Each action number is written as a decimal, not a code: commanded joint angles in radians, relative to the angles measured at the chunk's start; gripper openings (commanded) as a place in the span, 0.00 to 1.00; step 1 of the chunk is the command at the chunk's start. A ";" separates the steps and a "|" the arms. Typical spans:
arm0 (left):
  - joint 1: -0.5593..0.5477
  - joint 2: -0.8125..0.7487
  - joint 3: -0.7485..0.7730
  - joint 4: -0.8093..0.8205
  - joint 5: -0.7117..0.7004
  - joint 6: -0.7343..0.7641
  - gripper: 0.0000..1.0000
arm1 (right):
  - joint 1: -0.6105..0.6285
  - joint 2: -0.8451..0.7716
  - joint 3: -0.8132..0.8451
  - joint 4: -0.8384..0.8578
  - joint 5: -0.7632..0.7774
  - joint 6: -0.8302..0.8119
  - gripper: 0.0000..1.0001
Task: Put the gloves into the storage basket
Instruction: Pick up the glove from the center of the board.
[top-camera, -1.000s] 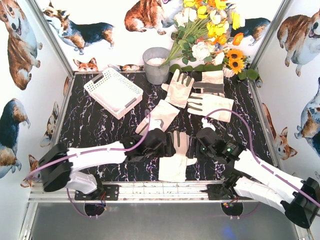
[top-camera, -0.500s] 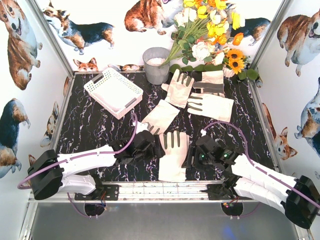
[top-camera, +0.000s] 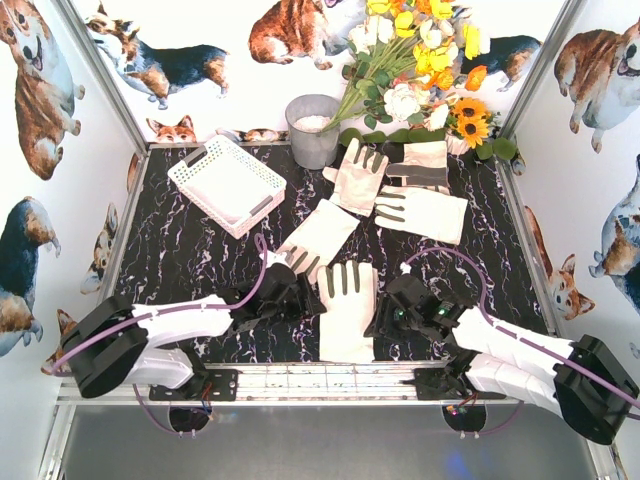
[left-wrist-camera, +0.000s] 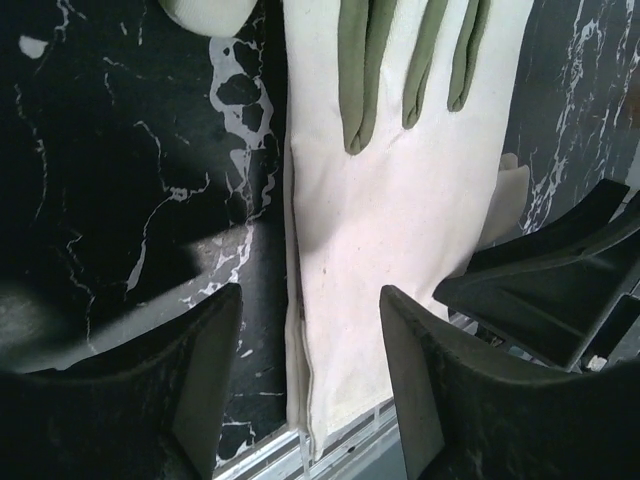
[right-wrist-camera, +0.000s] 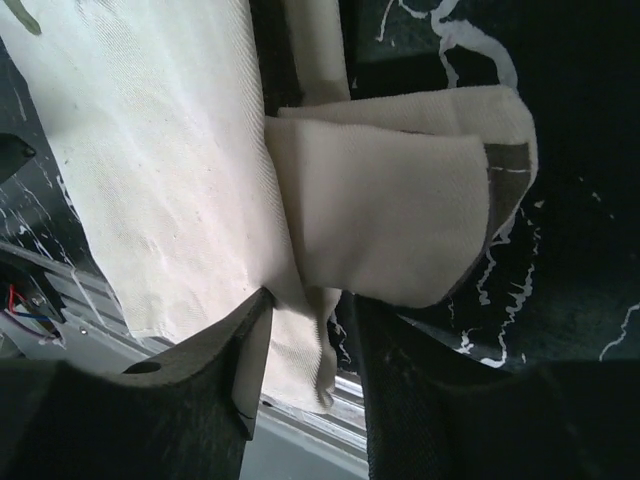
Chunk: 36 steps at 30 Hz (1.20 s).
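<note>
Several cream gloves lie on the black marble table (top-camera: 190, 260). The nearest glove (top-camera: 347, 315) lies flat, its grey fingers pointing away, between my two grippers. My left gripper (top-camera: 298, 300) (left-wrist-camera: 310, 300) is low at the glove's (left-wrist-camera: 400, 210) left edge, jaws open and straddling that edge. At its right edge my right gripper (top-camera: 385, 315) (right-wrist-camera: 312, 330) stands open, with the folded glove (right-wrist-camera: 190, 190) cuff edge between its fingers. Other gloves (top-camera: 318, 235) (top-camera: 360, 175) (top-camera: 422, 213) lie farther back. The white storage basket (top-camera: 228, 185) sits at the back left.
A grey metal bucket (top-camera: 313, 130) stands at the back centre beside a bunch of flowers (top-camera: 420, 70). Corgi-print walls close in three sides. The table's metal front rail (top-camera: 330, 380) runs just below the near glove.
Both grippers have drawn apart to the glove's two side edges and sunk toward the table. Their jaws have narrowed. The near glove now lies uncovered and flat.
</note>
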<state>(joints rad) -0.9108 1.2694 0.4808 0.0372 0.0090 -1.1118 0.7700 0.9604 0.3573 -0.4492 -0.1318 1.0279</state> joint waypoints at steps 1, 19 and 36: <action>0.018 0.046 -0.007 0.116 0.054 -0.006 0.51 | -0.003 0.014 -0.042 0.060 0.069 0.034 0.36; 0.029 0.237 -0.103 0.433 0.142 -0.096 0.42 | -0.007 0.049 -0.068 0.016 0.136 0.074 0.06; 0.009 0.397 -0.085 0.722 0.222 -0.112 0.38 | -0.010 0.041 -0.070 0.022 0.139 0.074 0.08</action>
<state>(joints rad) -0.8913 1.6279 0.4007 0.6849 0.2054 -1.2270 0.7692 0.9977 0.3183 -0.3500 -0.1074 1.1275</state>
